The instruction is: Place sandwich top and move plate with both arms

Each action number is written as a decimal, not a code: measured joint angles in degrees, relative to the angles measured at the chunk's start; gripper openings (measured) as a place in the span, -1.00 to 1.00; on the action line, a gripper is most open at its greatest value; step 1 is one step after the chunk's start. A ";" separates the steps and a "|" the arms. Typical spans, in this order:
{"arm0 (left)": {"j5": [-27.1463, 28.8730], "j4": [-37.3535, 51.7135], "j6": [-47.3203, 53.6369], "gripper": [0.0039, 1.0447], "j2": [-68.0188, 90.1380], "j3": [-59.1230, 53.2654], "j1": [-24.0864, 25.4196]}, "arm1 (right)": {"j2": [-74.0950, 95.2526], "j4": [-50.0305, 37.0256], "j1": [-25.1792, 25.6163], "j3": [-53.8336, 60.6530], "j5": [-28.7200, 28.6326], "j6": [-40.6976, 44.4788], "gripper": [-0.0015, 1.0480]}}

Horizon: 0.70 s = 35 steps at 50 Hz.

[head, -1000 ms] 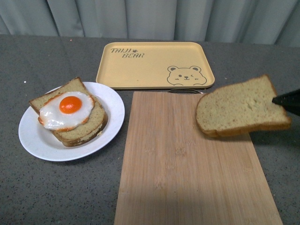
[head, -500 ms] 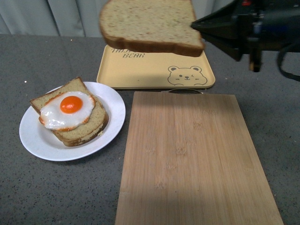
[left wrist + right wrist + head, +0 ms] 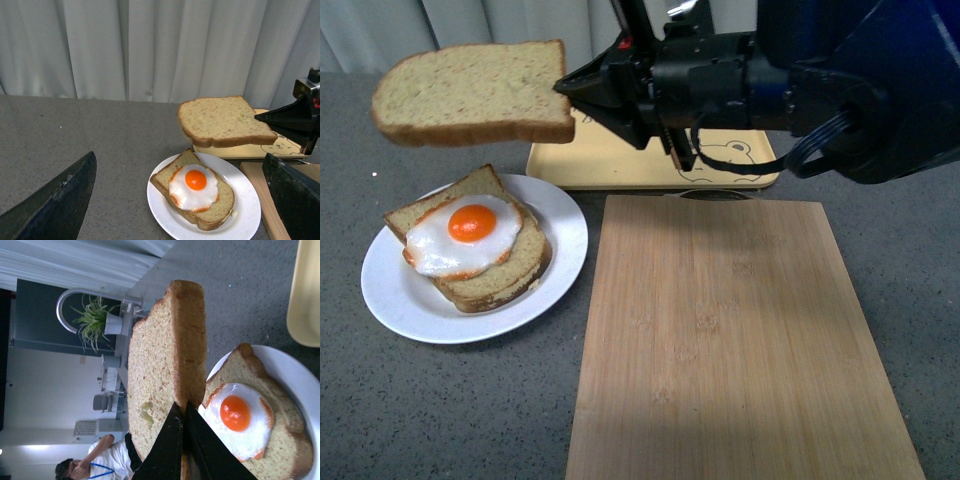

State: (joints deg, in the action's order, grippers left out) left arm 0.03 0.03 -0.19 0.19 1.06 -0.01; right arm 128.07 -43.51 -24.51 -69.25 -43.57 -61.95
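Note:
My right gripper [image 3: 563, 88] is shut on the right edge of the sandwich top [image 3: 472, 92], a tan speckled bread slice held flat in the air above the white plate [image 3: 552, 225]. On the plate lie stacked bread slices with a fried egg [image 3: 460, 237] on them. In the right wrist view the sandwich top [image 3: 162, 365] stands at an angle, pinched at the right gripper [image 3: 182, 407], with the egg [image 3: 242, 420] beyond. The left wrist view shows the sandwich top [image 3: 222, 120] hovering over the plate [image 3: 247, 207], and my left gripper [image 3: 182, 192] open with its fingers [image 3: 55, 205] wide apart on the near side.
A bamboo cutting board [image 3: 730, 340] lies right of the plate. A yellow tray [image 3: 620, 160] with a bear drawing sits behind it, partly hidden by the right arm [image 3: 800, 80]. Grey curtains hang at the back.
The right arm has carried the sandwich top leftward, from over the yellow tray to above the plate. Plate, egg and board have not moved.

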 joint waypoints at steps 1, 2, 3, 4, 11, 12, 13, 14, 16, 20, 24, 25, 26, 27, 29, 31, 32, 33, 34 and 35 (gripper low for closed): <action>0.00 0.00 0.00 0.88 0.00 0.00 0.00 | 0.44 0.02 -0.44 -0.42 0.02 -0.20 -0.98; 0.00 0.00 0.00 0.88 0.00 0.00 0.00 | 0.92 0.15 -0.83 -0.81 0.04 -0.22 -0.98; 0.00 0.00 0.00 0.88 0.00 0.00 0.00 | 1.25 0.44 -1.18 -1.18 0.11 -0.35 -0.98; 0.00 0.00 0.00 0.88 0.00 0.00 0.00 | 1.53 0.57 -1.36 -1.38 0.15 -0.39 -0.98; 0.00 0.00 0.00 0.88 0.00 0.00 0.00 | 3.85 1.73 -3.39 -3.15 0.20 -1.18 -0.98; 0.00 0.00 0.00 0.88 0.00 0.00 0.00 | 4.15 1.86 -3.61 -3.26 0.24 -1.27 -0.98; 0.00 0.00 0.00 0.88 0.00 0.00 0.00 | 4.28 1.95 -3.69 -3.34 0.24 -1.27 -0.98; 0.00 0.00 0.00 0.88 0.00 0.00 0.00 | 4.52 2.03 -3.87 -3.41 0.26 -1.36 -0.98; 0.00 0.00 0.00 0.88 0.00 0.00 0.00 | 4.96 2.19 -4.17 -3.52 0.39 -1.51 -0.98; 0.00 0.00 0.00 0.88 0.00 0.00 0.00 | 5.84 2.71 -4.63 -4.02 0.39 -1.60 -0.98; 0.00 0.00 0.00 0.88 0.00 0.00 0.00 | 6.62 4.15 -5.05 -4.92 0.39 -1.55 -0.98; 0.00 0.00 0.00 0.88 0.00 0.00 0.00 | 6.80 4.48 -5.14 -5.11 0.42 -1.49 -0.98; 0.00 0.00 0.00 0.88 0.00 0.00 0.00 | 6.99 5.03 -5.18 -5.38 0.48 -1.38 -0.98; 0.00 0.00 0.00 0.88 0.00 0.00 0.00 | 7.10 5.73 -5.22 -5.66 0.63 -1.25 -0.98; 0.00 0.00 0.00 0.88 0.00 0.00 0.00 | 7.28 6.43 -5.27 -5.97 1.01 -1.25 -0.98; 0.00 0.00 0.00 0.88 0.00 0.00 0.00 | 7.34 6.71 -5.29 -5.97 1.36 -1.18 -0.98; 0.00 0.00 0.00 0.88 0.00 0.00 0.00 | 7.37 7.06 -5.29 -5.97 1.53 -1.03 -0.98; 0.00 0.00 0.00 0.88 0.00 0.00 0.00 | 7.37 7.56 -5.29 -5.97 1.79 -0.81 -0.98; 0.00 0.00 0.00 0.88 0.00 0.00 0.00 | 7.37 7.85 -5.29 -5.97 1.88 -0.77 -0.98; 0.00 0.00 0.00 0.88 0.00 0.00 0.00 | 7.37 8.41 -5.29 -5.92 2.12 -0.42 -0.98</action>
State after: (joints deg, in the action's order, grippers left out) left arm 0.03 0.03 -0.19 0.19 1.06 -0.01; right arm 135.44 -35.09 -29.80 -75.18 -41.45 -62.37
